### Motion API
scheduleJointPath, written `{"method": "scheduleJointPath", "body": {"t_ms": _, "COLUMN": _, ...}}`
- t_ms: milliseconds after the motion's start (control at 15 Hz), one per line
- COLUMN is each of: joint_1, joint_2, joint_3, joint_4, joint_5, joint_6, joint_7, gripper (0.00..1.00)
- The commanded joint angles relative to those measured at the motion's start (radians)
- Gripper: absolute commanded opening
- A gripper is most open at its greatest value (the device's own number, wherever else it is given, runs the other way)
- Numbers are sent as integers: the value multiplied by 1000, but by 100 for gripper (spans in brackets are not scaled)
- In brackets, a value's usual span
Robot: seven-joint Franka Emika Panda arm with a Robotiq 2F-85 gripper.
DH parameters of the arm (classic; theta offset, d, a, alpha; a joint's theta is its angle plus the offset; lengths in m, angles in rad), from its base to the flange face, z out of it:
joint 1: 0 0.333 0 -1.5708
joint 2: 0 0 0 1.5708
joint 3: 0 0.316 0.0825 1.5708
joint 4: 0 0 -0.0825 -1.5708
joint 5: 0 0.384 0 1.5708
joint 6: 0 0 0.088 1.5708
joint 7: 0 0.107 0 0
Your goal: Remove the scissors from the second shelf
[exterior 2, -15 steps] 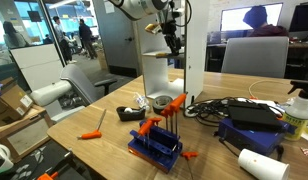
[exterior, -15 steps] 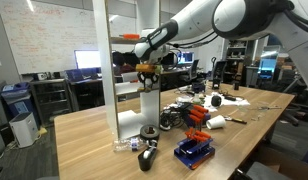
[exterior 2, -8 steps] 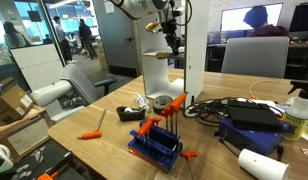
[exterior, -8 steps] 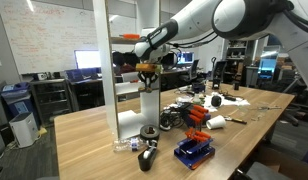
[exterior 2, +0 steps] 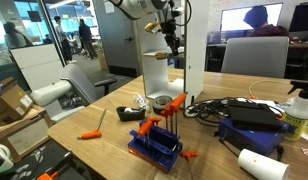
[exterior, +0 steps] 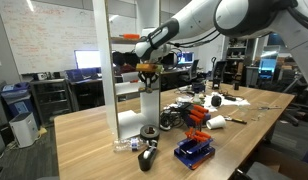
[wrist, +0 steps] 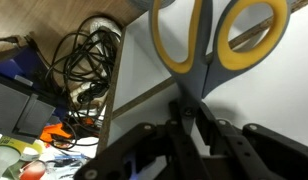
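The scissors (wrist: 201, 62) have yellowish loop handles and dark blades. In the wrist view the blades run down between my gripper's (wrist: 194, 112) fingers, which are closed on them. The white second shelf (wrist: 269, 95) lies right behind the scissors; I cannot tell whether they touch it. In both exterior views the gripper (exterior: 146, 67) (exterior 2: 172, 40) sits inside the tall white rack, just above the second shelf (exterior: 131, 90) (exterior 2: 162, 55). The scissors show there only as a small orange-yellow patch (exterior: 147, 69).
On the wooden table below the rack are a blue-and-orange block (exterior: 194, 150) (exterior 2: 156, 146), a black tape roll (exterior: 149, 132), tangled cables (wrist: 89, 55) and a flat orange object (exterior 2: 91, 133). The white rack uprights (exterior 2: 194, 50) flank the gripper.
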Motion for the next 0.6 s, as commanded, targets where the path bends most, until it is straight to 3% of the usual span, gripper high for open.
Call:
{"method": "scheduleJointPath", "body": {"t_ms": 0, "joint_1": 13, "joint_2": -92, "joint_3": -12, "joint_4": -156, "joint_5": -5, "joint_6": 39, "joint_7": 9, "gripper": 9}}
{"method": "scheduleJointPath", "body": {"t_ms": 533, "joint_1": 12, "joint_2": -241, "joint_3": 14, "joint_4": -400, "joint_5": 8, "joint_6": 47, "joint_7": 1, "gripper": 9}}
